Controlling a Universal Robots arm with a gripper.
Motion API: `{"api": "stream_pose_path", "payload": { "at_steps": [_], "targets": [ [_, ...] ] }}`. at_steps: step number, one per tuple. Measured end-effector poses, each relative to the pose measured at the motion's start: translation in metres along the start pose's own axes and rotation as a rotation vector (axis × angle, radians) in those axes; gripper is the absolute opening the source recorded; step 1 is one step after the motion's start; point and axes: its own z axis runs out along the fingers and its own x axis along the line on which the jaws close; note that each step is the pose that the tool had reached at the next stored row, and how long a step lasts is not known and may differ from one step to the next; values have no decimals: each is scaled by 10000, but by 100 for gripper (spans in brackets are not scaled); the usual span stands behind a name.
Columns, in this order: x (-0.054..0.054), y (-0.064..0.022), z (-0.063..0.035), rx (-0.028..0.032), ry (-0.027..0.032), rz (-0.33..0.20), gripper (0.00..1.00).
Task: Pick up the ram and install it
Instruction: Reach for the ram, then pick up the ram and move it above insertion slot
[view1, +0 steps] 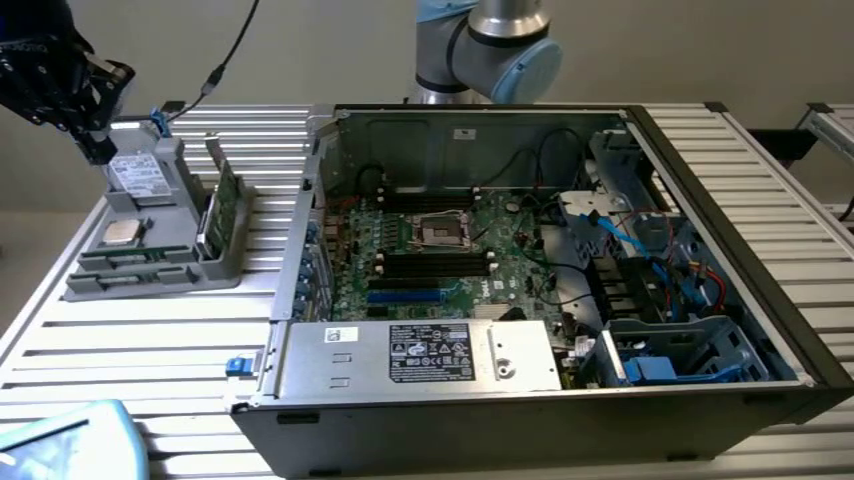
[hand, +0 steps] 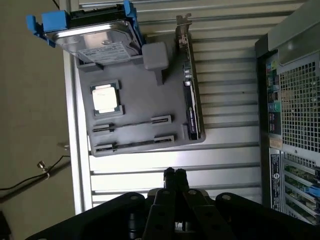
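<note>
My gripper (view1: 99, 152) hangs at the exterior view's far left, over the grooved end of a grey parts tray (view1: 214, 268). Its fingers (hand: 170, 175) are shut together with nothing between them. The tray (hand: 82, 105) has two long grooves. A narrow greenish strip, seemingly the ram (view1: 134, 254), lies along them. In the wrist view the same spot (hand: 132, 123) shows just a thin dark line, so I cannot tell for sure. The open computer case (view1: 721, 300) holds a motherboard with long black slots (view1: 434, 263).
On the tray sit a hard drive in a blue carrier (hand: 95, 37), a square processor (hand: 105, 97), and a taller green card (hand: 191, 100) standing on edge by the case. The case wall (view1: 300, 240) rises beside the tray. A slatted metal table (view1: 134, 340) carries everything.
</note>
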Motion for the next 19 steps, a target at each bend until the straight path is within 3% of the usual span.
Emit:
{"api": "stream_pose_path", "payload": {
  "at_steps": [11,19],
  "targets": [
    [158,-14,72,6,114,5,10],
    [158,-15,71,8,117,6,10]
  ]
}}
